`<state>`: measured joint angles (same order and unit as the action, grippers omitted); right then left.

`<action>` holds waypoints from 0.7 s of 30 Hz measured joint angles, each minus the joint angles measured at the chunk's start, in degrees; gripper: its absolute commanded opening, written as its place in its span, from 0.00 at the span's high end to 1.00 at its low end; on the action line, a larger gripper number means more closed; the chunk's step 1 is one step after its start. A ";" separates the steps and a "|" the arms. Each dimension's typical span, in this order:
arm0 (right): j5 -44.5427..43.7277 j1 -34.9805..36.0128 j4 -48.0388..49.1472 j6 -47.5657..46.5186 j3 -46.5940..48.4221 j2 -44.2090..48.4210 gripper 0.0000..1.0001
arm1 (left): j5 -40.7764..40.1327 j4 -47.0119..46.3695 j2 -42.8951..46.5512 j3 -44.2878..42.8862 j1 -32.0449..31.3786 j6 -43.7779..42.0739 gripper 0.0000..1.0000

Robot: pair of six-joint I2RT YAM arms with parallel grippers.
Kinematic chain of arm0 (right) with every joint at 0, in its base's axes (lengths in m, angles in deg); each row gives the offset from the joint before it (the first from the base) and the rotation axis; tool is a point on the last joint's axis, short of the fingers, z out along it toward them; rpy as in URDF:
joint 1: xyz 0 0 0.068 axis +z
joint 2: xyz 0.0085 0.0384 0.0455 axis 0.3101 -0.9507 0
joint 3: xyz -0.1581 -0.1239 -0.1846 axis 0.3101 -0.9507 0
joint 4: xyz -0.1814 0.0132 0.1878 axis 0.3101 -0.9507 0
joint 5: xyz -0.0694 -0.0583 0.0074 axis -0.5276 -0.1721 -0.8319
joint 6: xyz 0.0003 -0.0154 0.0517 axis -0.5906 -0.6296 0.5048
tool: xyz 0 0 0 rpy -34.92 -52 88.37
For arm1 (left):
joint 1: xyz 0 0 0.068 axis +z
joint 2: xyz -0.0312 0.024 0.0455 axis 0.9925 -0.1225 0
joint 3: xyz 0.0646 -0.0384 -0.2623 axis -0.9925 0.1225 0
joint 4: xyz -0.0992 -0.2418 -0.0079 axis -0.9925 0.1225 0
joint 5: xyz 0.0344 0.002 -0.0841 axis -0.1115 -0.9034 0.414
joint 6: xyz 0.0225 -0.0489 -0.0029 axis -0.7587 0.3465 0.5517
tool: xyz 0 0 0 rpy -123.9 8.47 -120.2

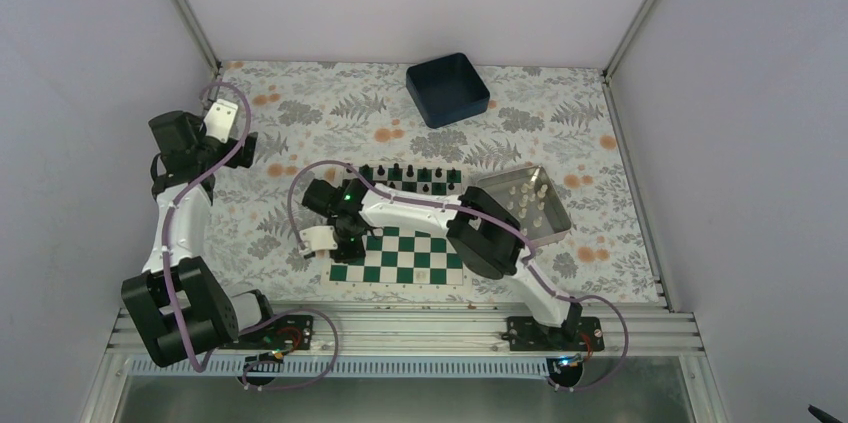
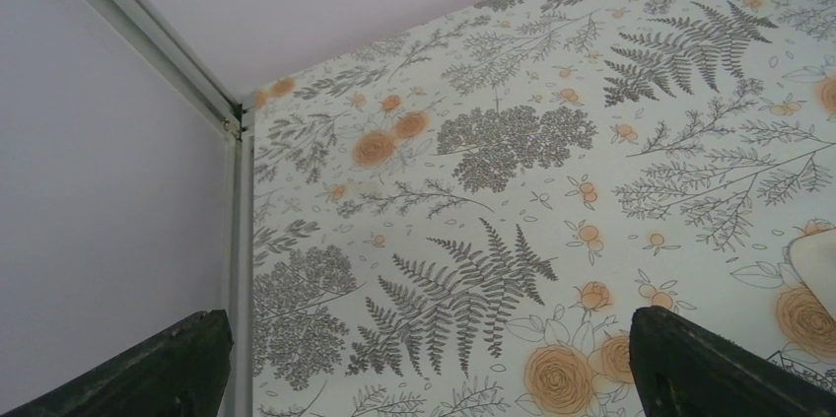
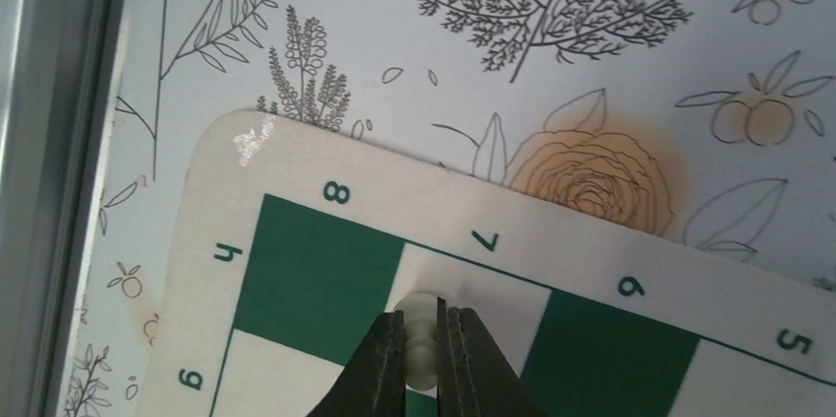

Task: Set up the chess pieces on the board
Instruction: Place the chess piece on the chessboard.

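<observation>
The green-and-white board [image 1: 405, 265] lies in front of the right arm, and its cream corner [image 3: 286, 156] shows in the right wrist view. My right gripper [image 3: 422, 316] is shut on a white chess piece [image 3: 422, 350], a pawn, held just over a white square by the board's near left corner. In the top view that gripper [image 1: 335, 251] sits over the board's left edge. More white chess pieces [image 1: 530, 198] stand in the silver tray [image 1: 555, 228] on the right. My left gripper [image 2: 429, 378] hangs open over the floral cloth at the far left [image 1: 225, 115], holding nothing.
A row of black pieces [image 1: 410, 179] stands along the board's far edge. A dark blue bin [image 1: 447, 89] sits at the back centre. Frame posts rise at the back corners, and a metal rail [image 1: 400, 328] runs along the near edge.
</observation>
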<state>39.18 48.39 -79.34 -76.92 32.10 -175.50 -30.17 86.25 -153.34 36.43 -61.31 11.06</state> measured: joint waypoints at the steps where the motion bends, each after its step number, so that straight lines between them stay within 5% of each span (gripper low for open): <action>1: 0.00 0.26 -0.02 -0.02 0.00 -0.09 0.94 | 0.15 0.00 0.00 0.09 0.02 -0.02 0.00; 21: -1.42 0.61 2.25 0.15 -1.95 0.44 0.96 | 1.75 -0.02 -0.22 0.13 0.55 0.33 0.00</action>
<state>37.76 49.00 -77.09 -76.77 30.16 -175.06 -28.42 86.23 -153.56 36.56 -60.77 11.38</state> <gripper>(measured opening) 0.079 0.999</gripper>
